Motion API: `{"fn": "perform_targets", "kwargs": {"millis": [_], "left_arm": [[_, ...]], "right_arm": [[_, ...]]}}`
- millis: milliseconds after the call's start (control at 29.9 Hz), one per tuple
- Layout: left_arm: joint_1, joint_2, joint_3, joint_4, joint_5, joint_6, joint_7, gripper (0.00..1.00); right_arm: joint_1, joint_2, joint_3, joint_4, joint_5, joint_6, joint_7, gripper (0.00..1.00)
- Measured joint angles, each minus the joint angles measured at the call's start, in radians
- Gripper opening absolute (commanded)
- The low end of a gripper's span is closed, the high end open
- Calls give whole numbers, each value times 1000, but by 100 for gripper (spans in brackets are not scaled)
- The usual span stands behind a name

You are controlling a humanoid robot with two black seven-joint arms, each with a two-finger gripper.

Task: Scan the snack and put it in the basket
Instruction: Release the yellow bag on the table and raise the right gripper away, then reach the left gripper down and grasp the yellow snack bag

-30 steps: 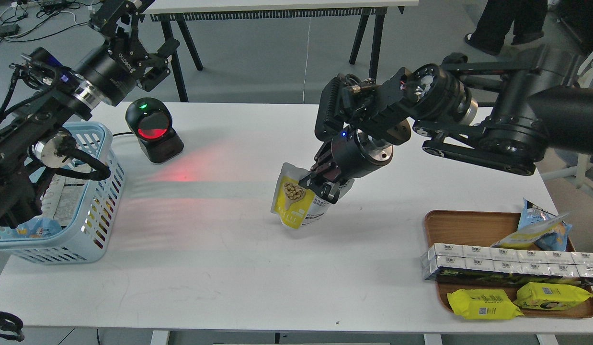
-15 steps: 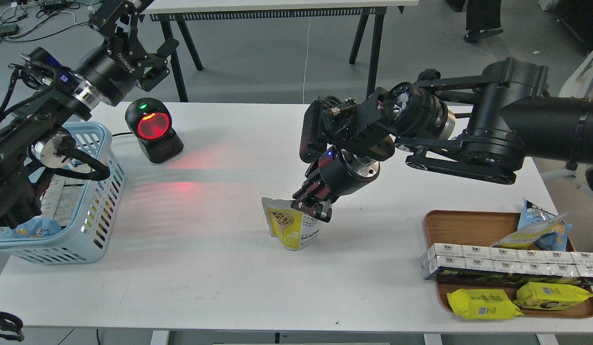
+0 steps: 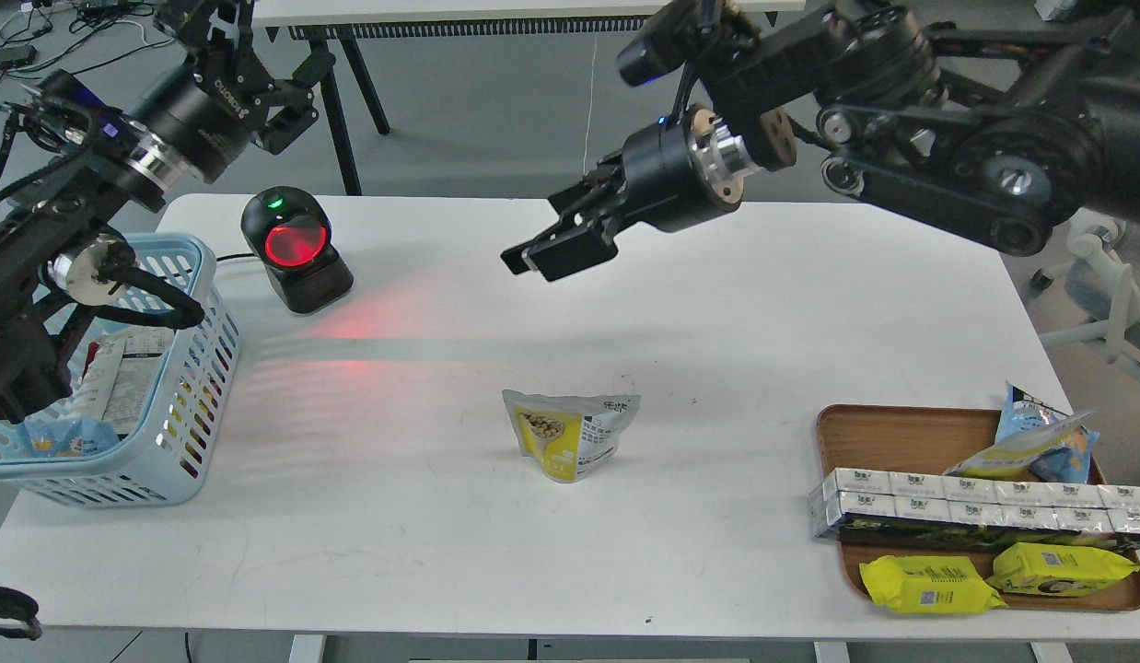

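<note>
Below the empty right tool (image 3: 540,260), whose jaws look nearly together, the nut snack pouch (image 3: 570,433) stands free on the bench (image 3: 423,516), probably light and crinkly, best pinched at its flat top seal.

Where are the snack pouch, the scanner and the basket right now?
snack pouch (image 3: 566,433), head view, on its yellow front panel.
scanner (image 3: 294,246), head view, on its red window.
basket (image 3: 194,382), head view, on its slotted right wall.

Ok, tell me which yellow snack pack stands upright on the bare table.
The yellow-and-white stand-up pouch with the round nut picture: it stands alone mid-table, while the two flat all-yellow packets lie in the brown wooden tray.
</note>
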Motion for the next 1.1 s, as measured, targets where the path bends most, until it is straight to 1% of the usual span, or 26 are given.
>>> {"fn": "perform_targets", "kwargs": {"millis": [167, 301, 435, 501, 602, 702, 802, 869, 936, 1103], "left_arm": [[-10, 16, 0, 1, 0, 0, 0, 100], [-19, -3, 7, 1, -1, 0, 0, 100], [-50, -7, 12, -3, 6, 0, 0, 100], [-56, -4, 24, -11, 18, 0, 0, 100], [-89, 4, 59, -38, 114, 0, 0, 100], [-138, 19, 80, -121, 319, 0, 0, 100], [-188, 38, 86, -243, 544, 0, 0, 99], [-232, 42, 111, -301, 640, 0, 0, 99], [-299, 44, 173, -343, 704, 0, 0, 99], [-506, 34, 400, -447, 841, 0, 0, 99]], "right_arm": [[-56, -80, 60, -133, 240, 0, 0, 100], [-128, -117, 126, -219, 539, 0, 0, 100], [-206, -148, 153, -259, 832, 0, 0, 100], [-234, -164, 159, -264, 926, 0, 0, 100], [-273, -184, 164, -266, 1043, 0, 0, 100], [-314, -192, 176, -266, 1141, 0, 0, 100], [-354, -213, 195, -267, 1223, 0, 0, 100], [-378, -218, 204, -268, 1258, -1, 0, 100], [-406, -219, 213, -268, 1284, -1, 0, 100], [-466, -220, 237, -268, 1318, 0, 0, 100]]}}
